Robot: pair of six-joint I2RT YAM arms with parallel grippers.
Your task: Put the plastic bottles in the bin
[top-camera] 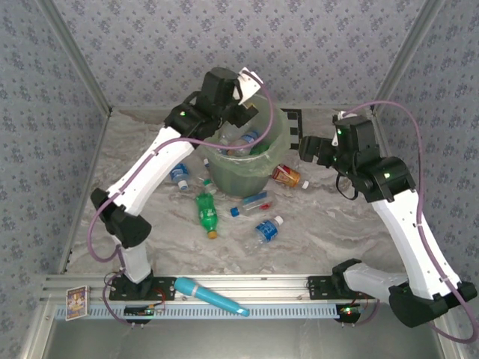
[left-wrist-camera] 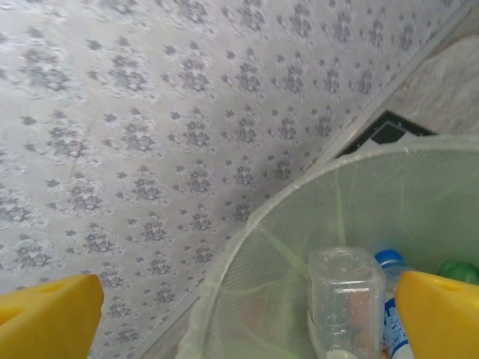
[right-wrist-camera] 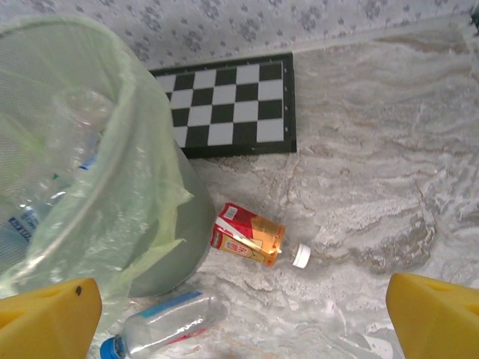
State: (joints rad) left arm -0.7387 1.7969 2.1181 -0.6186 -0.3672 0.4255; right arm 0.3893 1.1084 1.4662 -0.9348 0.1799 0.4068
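Observation:
The bin [top-camera: 271, 153], a pale-green bucket with a liner, stands at the table's far middle and holds several plastic bottles. My left gripper [top-camera: 249, 110] hovers over its rim, open, nothing between the yellow fingers [left-wrist-camera: 46, 320]. Just below, a clear bottle [left-wrist-camera: 346, 301] sits bottom-up inside the bin [left-wrist-camera: 258, 224], beside a blue-capped one [left-wrist-camera: 389, 263]. My right gripper [top-camera: 306, 146] is open above the table right of the bin [right-wrist-camera: 112, 149]. A red-labelled bottle [right-wrist-camera: 251, 235] and a clear blue-capped bottle [right-wrist-camera: 161, 325] lie beneath it. A green bottle [top-camera: 207, 211] and blue-labelled ones [top-camera: 268, 229] [top-camera: 179, 176] lie in front.
A black-and-white checkerboard [right-wrist-camera: 224, 105] lies flat behind the bin by the back wall. A teal marker-like stick [top-camera: 209, 295] rests on the front rail, with a small card [top-camera: 77, 303] at its left end. Patterned walls enclose the table on three sides.

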